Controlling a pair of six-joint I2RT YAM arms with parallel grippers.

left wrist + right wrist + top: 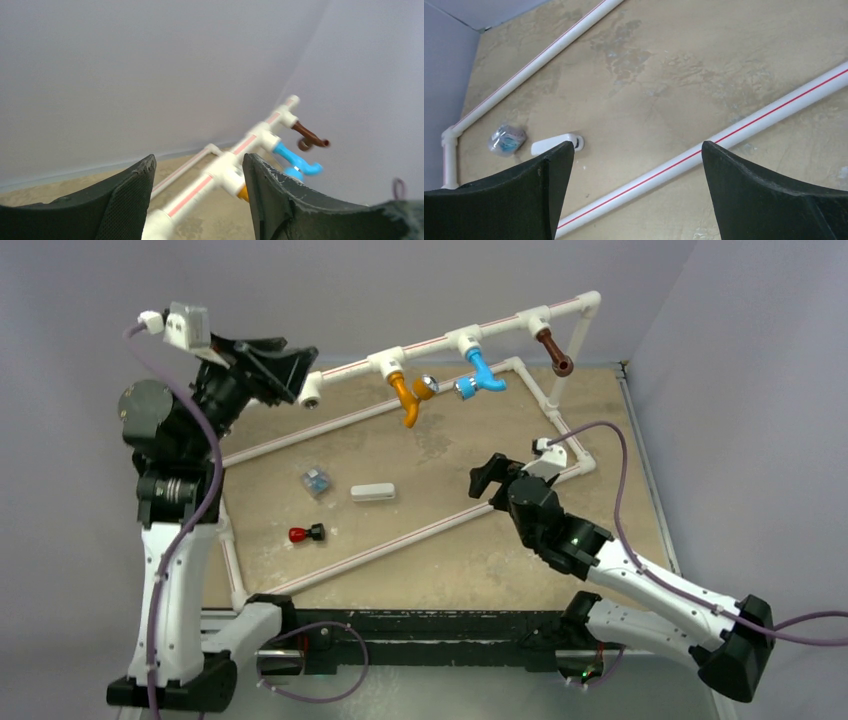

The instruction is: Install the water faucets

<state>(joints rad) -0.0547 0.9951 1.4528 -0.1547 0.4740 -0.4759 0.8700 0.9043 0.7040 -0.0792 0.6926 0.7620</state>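
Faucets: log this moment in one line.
orange faucet, blue faucet, brown faucet: on raised pipe | left gripper: open, empty | right gripper: open, empty

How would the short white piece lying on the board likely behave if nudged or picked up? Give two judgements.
The short white piece lies on its side with a round end showing, so it may roll when nudged. It looks like smooth, hard plastic: probably stiff, light, and a little slippery in a grip.
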